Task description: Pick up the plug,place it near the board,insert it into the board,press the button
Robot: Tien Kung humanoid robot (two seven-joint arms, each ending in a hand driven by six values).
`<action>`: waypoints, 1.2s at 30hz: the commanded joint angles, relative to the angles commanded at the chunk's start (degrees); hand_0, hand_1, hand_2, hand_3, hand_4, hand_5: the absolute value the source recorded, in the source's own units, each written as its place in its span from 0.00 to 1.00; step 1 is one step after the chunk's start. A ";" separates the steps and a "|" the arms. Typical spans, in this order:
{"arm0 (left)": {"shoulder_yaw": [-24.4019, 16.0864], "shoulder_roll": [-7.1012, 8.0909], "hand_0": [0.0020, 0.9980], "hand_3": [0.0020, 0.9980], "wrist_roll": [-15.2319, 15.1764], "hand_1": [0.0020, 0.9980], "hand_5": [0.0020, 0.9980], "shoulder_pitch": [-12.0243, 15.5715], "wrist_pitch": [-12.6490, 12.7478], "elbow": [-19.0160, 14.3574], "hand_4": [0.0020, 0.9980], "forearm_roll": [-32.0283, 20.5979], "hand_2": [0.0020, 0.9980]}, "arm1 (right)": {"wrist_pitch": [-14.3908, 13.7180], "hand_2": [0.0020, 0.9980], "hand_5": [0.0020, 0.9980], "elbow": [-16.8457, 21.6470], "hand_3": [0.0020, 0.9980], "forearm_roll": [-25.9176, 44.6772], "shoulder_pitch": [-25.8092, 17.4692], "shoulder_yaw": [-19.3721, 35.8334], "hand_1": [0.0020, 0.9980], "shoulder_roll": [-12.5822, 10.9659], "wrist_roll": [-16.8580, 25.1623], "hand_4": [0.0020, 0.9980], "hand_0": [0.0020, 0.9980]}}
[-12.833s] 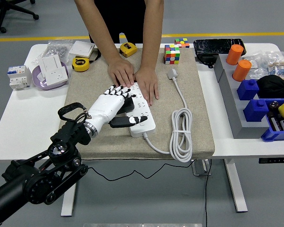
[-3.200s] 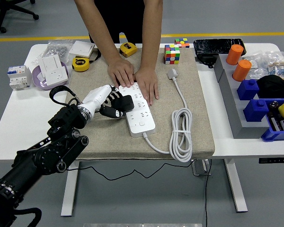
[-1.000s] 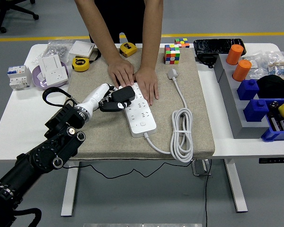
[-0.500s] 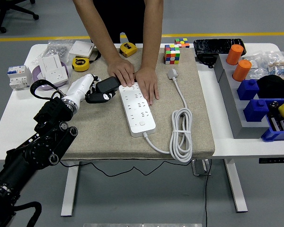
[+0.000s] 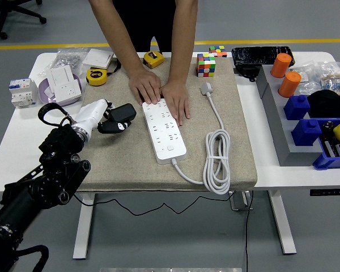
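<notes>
Left hand (image 5: 105, 115) gripped the black plug (image 5: 122, 113) — held over the beige mat (image 5: 124, 158), left of the white board (image 5: 164, 129) and apart from it. Fingers mostly hidden behind the plug. Person's two hands (image 5: 161, 93) pressed flat on the board's far end, covering it. Board cable (image 5: 215, 164) lay coiled to the right. No print readable on the board or the yellow tape measures (image 5: 96, 76) — too small. Right hand out of frame.

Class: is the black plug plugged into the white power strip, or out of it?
Out. The black plug sits in the left hand, left of the power strip, whose sockets show empty.
</notes>
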 joint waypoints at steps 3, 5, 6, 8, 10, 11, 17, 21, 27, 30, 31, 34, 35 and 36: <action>-0.28 0.00 1.00 0.62 0.30 1.00 0.39 -0.04 -0.28 0.16 0.85 1.73 1.00 | -0.01 0.77 1.00 0.00 0.83 0.22 0.02 -0.11 0.77 -0.02 0.07 1.00 0.77; -0.44 0.00 1.00 0.62 0.50 1.00 0.39 -0.10 -0.64 0.34 0.85 2.52 1.00 | 0.03 0.77 1.00 0.00 0.83 0.30 0.03 -0.16 0.77 -0.02 0.10 1.00 0.77; -0.49 0.00 1.00 0.62 0.59 1.00 0.39 -0.14 -0.83 0.46 0.85 2.73 1.00 | 0.03 0.77 1.00 0.00 0.83 0.37 0.04 -0.18 0.77 -0.02 0.12 1.00 0.77; -0.54 0.00 1.00 0.62 0.99 1.00 0.39 -0.21 -1.27 0.71 0.85 3.54 1.00 | 0.04 0.77 1.00 0.00 0.83 0.51 0.05 -0.26 0.77 -0.01 0.16 1.00 0.77; -0.46 0.00 1.00 0.66 1.17 1.00 0.39 -0.27 -1.55 0.92 0.95 3.98 1.00 | 0.04 0.77 1.00 0.00 0.83 0.53 0.07 -0.25 0.77 0.00 0.16 1.00 0.77; -0.51 0.00 1.00 0.66 1.21 1.00 0.39 -0.27 -1.63 0.89 0.95 4.24 1.00 | 0.04 0.77 1.00 0.00 0.83 0.50 0.09 -0.21 0.77 0.00 0.17 1.00 0.77; -0.73 0.00 1.00 0.74 1.62 1.00 0.40 -0.69 -1.68 0.91 0.95 4.39 1.00 | 0.02 0.77 1.00 0.00 0.83 0.52 0.25 -0.10 0.77 -0.05 0.21 1.00 0.77; -1.05 0.00 1.00 0.91 1.65 1.00 0.41 -0.83 -0.57 0.63 0.96 4.39 1.00 | 0.01 0.77 1.00 0.00 0.83 0.54 0.29 -0.07 0.77 -0.07 0.24 1.00 0.77; -1.97 0.00 1.00 1.00 1.17 1.00 0.47 -0.77 5.37 -0.58 0.98 4.39 1.00 | 0.10 0.76 1.00 0.00 0.83 0.64 0.36 -0.15 0.77 0.02 0.21 1.00 0.77; -3.43 0.00 1.00 1.00 -0.12 1.00 0.47 0.13 7.96 -3.35 0.98 4.39 1.00 | 0.20 0.76 1.00 0.00 0.83 0.72 0.38 -0.22 0.77 0.06 0.24 1.00 0.77; -4.25 0.00 1.00 1.00 -1.08 1.00 0.47 0.63 9.24 -4.70 0.98 3.56 1.00 | 0.23 0.76 1.00 0.00 0.83 0.72 0.37 -0.24 0.77 0.07 0.23 1.00 0.77; -6.66 0.00 1.00 1.00 -3.53 1.00 0.89 2.35 10.91 -8.53 1.00 -0.51 1.00 | 0.34 0.76 1.00 0.00 0.82 0.84 0.31 -0.35 0.77 0.10 0.26 1.00 0.77; -7.43 0.00 1.00 1.00 -4.44 1.00 0.89 3.10 11.43 -10.24 1.00 -2.80 1.00 | 0.35 0.76 1.00 0.00 0.82 0.90 0.29 -0.39 0.77 0.11 0.28 1.00 0.77; -7.99 0.00 1.00 1.00 -5.32 1.00 0.89 3.76 11.88 -11.56 1.00 -4.91 1.00 | 0.37 0.76 1.00 0.00 0.82 0.99 0.30 -0.43 0.77 0.12 0.31 1.00 0.77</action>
